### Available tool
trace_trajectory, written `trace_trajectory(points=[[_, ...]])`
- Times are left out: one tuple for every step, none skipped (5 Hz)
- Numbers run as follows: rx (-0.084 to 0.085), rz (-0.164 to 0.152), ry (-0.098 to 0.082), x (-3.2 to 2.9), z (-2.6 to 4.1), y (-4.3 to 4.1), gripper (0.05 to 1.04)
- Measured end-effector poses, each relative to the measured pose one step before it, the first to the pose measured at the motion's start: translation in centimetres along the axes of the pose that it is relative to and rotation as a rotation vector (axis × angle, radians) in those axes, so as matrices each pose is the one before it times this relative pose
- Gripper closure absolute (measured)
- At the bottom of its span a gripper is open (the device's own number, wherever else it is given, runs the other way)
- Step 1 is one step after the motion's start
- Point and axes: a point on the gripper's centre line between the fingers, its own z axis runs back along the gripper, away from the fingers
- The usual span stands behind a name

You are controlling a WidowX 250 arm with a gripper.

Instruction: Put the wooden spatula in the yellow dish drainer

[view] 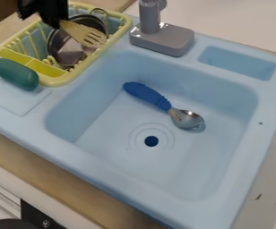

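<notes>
In the camera view, the black gripper (52, 18) is seen at the upper left, above the back of the yellow dish drainer (58, 81). The wooden spatula (84, 34) is seen over the drainer, its narrow end at the gripper and its slotted head down and to the right, above the round metal cookware (58, 45). Its long axis is slanted away from the gripper towards the sink (227, 112). How far the gripper is opened, and whether the handle is gripped, cannot be told; nor can contact with the cookware. Probably only lowering or release is needed, with the head kept inside the rim.
</notes>
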Motion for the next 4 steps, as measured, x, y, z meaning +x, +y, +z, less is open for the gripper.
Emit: trace_trajectory(points=[[0.0156,0.0226,0.0222,-0.214,-0.56,0.112,0.994],[0.0263,0.0071,0.0367,0.392,-1.029,-0.006,0.961],[0.0026,-0.0004,0.0174,0.095,0.012,0.269,0.781],[-0.0151,-0.0098,-0.019,-0.063,-0.3,0.271,0.501]])
